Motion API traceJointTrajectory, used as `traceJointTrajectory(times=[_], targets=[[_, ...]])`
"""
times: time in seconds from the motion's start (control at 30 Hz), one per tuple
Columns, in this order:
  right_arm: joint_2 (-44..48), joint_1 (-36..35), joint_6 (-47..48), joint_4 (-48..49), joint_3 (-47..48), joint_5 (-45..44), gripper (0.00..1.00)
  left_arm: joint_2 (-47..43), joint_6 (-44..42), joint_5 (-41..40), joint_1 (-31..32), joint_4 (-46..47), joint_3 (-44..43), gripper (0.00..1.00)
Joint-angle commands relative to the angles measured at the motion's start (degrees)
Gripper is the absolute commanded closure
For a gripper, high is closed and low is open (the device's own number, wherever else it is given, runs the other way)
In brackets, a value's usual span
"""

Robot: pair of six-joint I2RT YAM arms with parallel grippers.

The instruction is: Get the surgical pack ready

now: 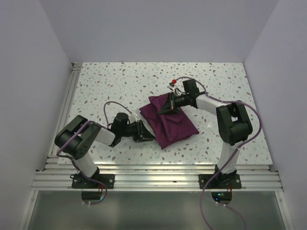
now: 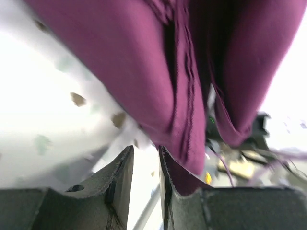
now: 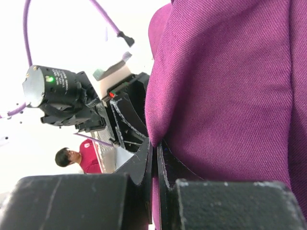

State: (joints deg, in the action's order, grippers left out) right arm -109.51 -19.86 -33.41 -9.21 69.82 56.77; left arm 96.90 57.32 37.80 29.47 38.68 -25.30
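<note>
The surgical pack (image 1: pixel 175 124) is a plum-purple cloth lying as a rumpled folded bundle in the middle of the speckled table. My right gripper (image 1: pixel 166 108) reaches in from the right onto its far upper part. In the right wrist view that gripper (image 3: pixel 154 143) is shut on a raised fold of the cloth (image 3: pixel 230 96). My left gripper (image 1: pixel 147 133) lies low at the bundle's left edge. In the left wrist view it (image 2: pixel 145 151) stands open with a narrow bare gap. The cloth (image 2: pixel 144 72) hangs just beyond the tips and ends behind the right finger (image 2: pixel 177 177).
The speckled table (image 1: pixel 110 86) is walled in white at the back and both sides. Aluminium rails (image 1: pixel 153 179) run along the near edge and the left side. The left arm's wrist (image 3: pixel 57 96) shows close behind the cloth in the right wrist view.
</note>
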Motion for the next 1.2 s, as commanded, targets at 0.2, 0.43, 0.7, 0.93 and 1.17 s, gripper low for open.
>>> traceJointTrajectory(times=[0.2,0.43,0.7,0.93,1.17], targets=[[0.7,0.3,-0.7,3.4,-0.1,1.9,1.0,8.7,9.1,17.5,-6.1,17.4,0.6,0.71],[-0.3,0.6,-2.9,5.9,-0.6,3.9,1.0,13.7,11.8,19.5,-6.4,21.2,-0.5,0.71],[-2.5,0.8,-9.1,12.8,-2.9,7.6,1.0,18.4,11.3,19.0,-6.2,21.2,-3.5,0.72],[-3.3,0.1,-13.4,17.6,-6.1,8.3,1.0,22.5,9.3,17.2,-4.1,17.0,-10.2,0.72],[-2.8,-2.5,-16.6,21.0,-6.8,8.4,1.0,26.7,8.7,16.3,-3.2,15.6,-13.5,0.73]])
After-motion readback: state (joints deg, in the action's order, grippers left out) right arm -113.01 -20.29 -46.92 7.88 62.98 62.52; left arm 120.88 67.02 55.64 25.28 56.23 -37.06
